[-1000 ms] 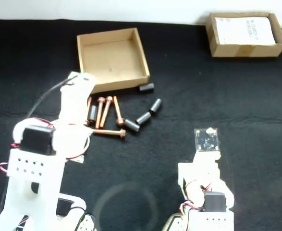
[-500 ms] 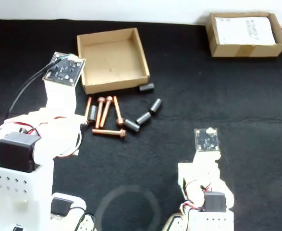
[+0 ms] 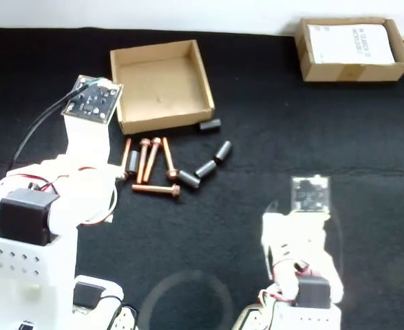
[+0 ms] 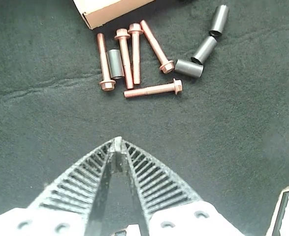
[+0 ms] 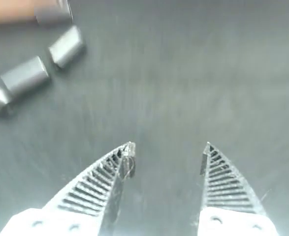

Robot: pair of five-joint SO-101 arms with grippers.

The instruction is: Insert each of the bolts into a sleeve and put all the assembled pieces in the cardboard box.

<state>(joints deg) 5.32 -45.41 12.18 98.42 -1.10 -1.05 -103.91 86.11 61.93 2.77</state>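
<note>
Several copper bolts (image 3: 152, 158) lie on the black mat just in front of the open cardboard box (image 3: 205, 82), which holds nothing. One dark sleeve (image 4: 115, 63) rests between two bolts (image 4: 125, 56). Three more sleeves (image 4: 189, 68) lie to their right, and another sleeve (image 3: 209, 126) lies by the box corner. My left gripper (image 4: 117, 143) is shut and holds nothing, hovering short of the bolts. My right gripper (image 5: 167, 150) is open above bare mat, with sleeves (image 5: 25, 74) ahead and off to its side.
A second cardboard box (image 3: 353, 65) with a white sheet in it stands at the back right. The left arm (image 3: 88, 137) stands left of the bolts, the right arm (image 3: 305, 227) at the front right. Black mat covers the table.
The left arm rose. The right arm has shifted slightly right and up.
</note>
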